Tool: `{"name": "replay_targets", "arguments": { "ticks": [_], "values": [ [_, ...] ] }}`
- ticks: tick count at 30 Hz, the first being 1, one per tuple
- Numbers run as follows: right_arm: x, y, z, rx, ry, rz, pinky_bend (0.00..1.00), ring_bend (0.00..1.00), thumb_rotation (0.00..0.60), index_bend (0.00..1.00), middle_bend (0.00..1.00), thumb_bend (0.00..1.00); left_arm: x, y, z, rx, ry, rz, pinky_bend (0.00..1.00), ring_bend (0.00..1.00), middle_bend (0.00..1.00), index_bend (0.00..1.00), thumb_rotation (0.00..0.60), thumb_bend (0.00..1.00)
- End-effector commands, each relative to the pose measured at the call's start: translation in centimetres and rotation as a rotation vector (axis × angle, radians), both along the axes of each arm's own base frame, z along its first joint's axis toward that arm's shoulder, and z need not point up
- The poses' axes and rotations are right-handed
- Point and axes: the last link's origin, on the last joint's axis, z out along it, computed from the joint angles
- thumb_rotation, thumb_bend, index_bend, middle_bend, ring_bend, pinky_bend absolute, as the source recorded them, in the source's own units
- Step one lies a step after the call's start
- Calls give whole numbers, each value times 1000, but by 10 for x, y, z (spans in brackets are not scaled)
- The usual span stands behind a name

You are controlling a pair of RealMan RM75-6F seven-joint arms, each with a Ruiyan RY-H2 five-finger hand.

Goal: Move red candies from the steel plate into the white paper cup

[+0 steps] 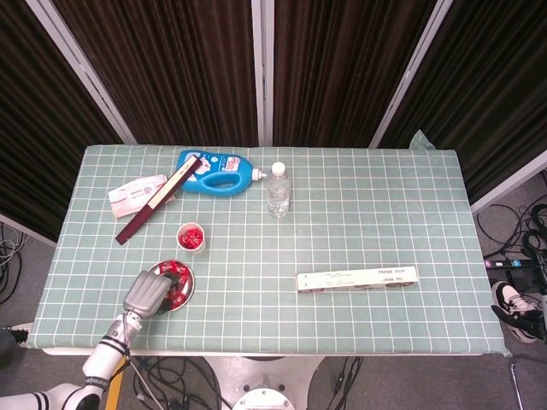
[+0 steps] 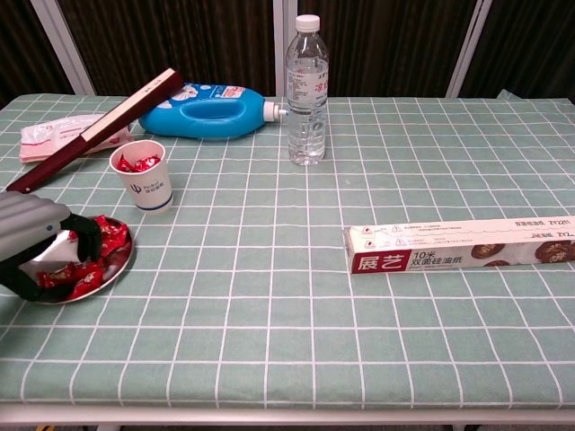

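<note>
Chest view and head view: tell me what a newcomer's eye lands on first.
First, the robot's left hand, its dark fingers curled over the round steel plate of red wrapped candies at the table's near left. Just behind stands the white paper cup, already holding red candies. Farther back, the blue plastic jug lies on its side beside the upright clear water bottle.
</note>
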Motion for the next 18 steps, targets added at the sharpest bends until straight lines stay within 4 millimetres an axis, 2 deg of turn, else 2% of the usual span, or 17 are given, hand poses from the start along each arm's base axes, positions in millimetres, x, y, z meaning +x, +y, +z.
{"name": "replay_targets", "arguments": {
  "ticks": [1, 18],
  "values": [
    [0, 0, 0, 0, 0, 0, 368, 0, 600, 0, 138, 28, 0, 0, -3, -10, 0, -10, 1000, 842, 543, 498, 600, 291],
    [1, -1, 0, -1, 0, -2, 368, 0, 600, 0, 138, 27, -1, 10, -9, -27, -87, 7, 1000, 893, 680, 621, 600, 466]
  ]
}}
